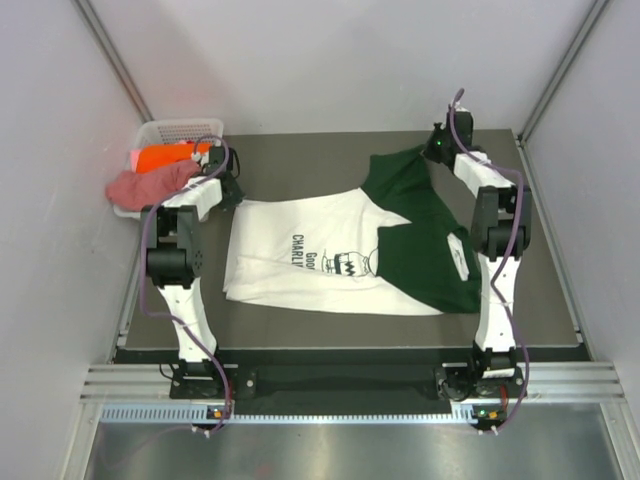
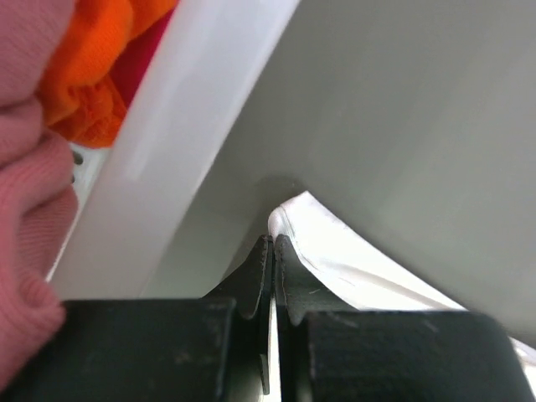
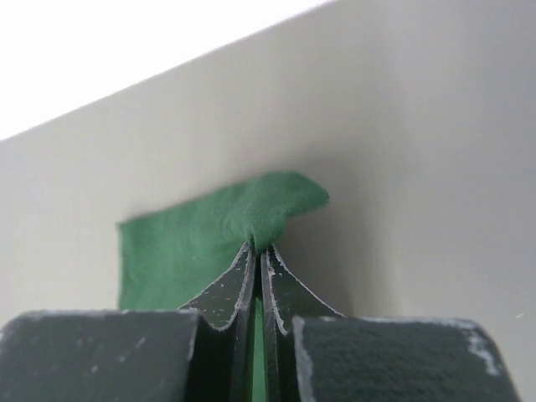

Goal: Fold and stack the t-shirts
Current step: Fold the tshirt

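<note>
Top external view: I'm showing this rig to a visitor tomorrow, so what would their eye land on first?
The white and green t-shirt lies spread across the middle of the dark table, black cartoon print up. Each arm pinches a far corner of it: the left gripper is shut on white cloth, the right gripper on green. At far left, a white basket holds an orange shirt and a pink shirt.

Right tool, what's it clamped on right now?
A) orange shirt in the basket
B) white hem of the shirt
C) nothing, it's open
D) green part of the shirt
D: in the right wrist view the right tool is shut on a pinched fold of green cloth from the white-and-green t-shirt.
</note>
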